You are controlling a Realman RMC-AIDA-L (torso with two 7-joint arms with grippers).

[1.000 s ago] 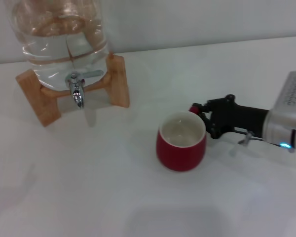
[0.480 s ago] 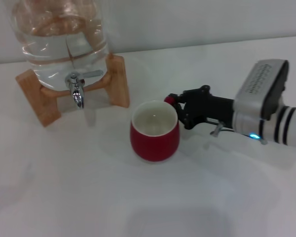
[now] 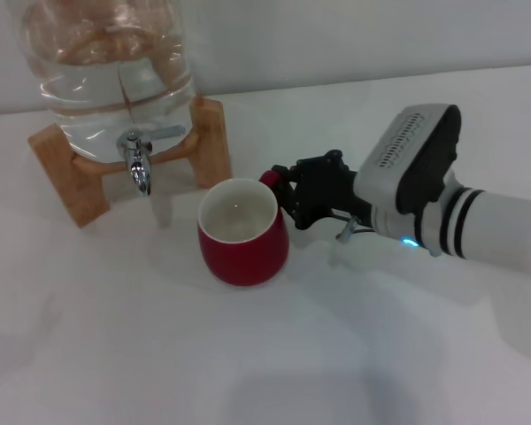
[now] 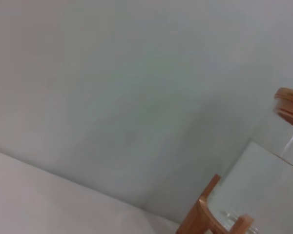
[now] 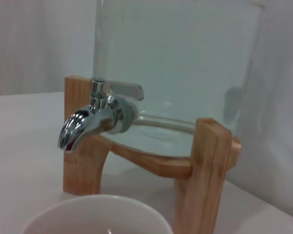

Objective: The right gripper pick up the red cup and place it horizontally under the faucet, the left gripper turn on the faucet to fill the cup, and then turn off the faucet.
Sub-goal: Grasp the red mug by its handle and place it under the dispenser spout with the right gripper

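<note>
The red cup (image 3: 242, 232) stands upright, to the right of and a little nearer than the faucet (image 3: 138, 163); I cannot tell whether it rests on the table. Its cream rim shows in the right wrist view (image 5: 95, 216). My right gripper (image 3: 283, 190) is shut on the cup's small red handle, its arm reaching in from the right. The chrome faucet (image 5: 95, 117) sticks out of the clear glass water jar (image 3: 106, 66), its flat lever pointing sideways. The left gripper is out of view; its wrist view shows the jar with its lid and stand, the wall and the table.
The jar sits on a wooden stand (image 3: 211, 146) at the back left of the white table (image 3: 248, 354). A pale wall rises behind it. The stand's post (image 5: 205, 170) is close beyond the cup.
My right gripper has carried the red cup leftward across the table, from the right of centre to just right of the faucet. The jar and faucet have not moved.
</note>
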